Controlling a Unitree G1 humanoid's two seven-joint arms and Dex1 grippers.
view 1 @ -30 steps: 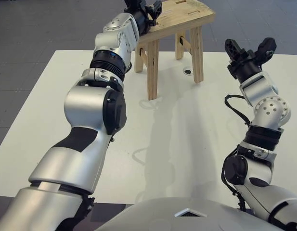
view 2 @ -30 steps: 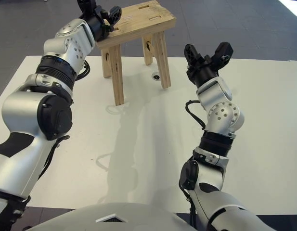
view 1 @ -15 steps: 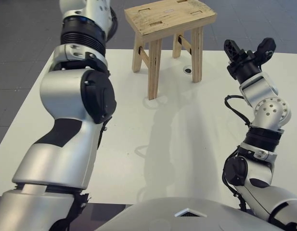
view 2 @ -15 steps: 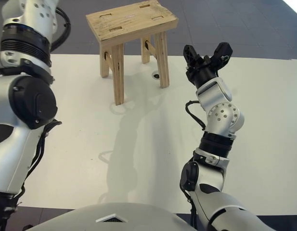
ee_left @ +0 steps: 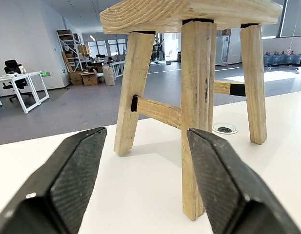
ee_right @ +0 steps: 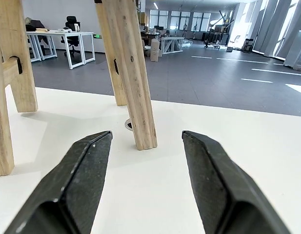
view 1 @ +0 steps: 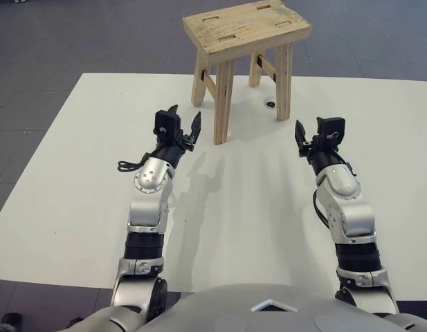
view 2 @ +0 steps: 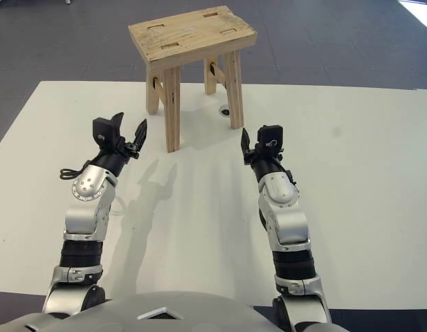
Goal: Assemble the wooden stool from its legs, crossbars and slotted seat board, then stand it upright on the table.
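Observation:
The wooden stool (view 1: pixel 246 29) stands upright near the table's far edge, seat board on top, legs and crossbars fitted. My left gripper (view 1: pixel 176 124) is open and empty, low over the table just left of the stool's near left leg (ee_left: pixel 196 122). My right gripper (view 1: pixel 315 128) is open and empty too, in front of and to the right of the near right leg (ee_right: pixel 130 73). Neither gripper touches the stool.
The white table (view 1: pixel 75 180) spreads wide in front of the stool. A small round grommet hole (view 1: pixel 270 104) lies in the tabletop under the stool. Dark floor lies beyond the far edge.
The left gripper moved away from the seat board and came down above the tabletop left of the stool. The right arm lowered from its raised pose. The stool now stands free.

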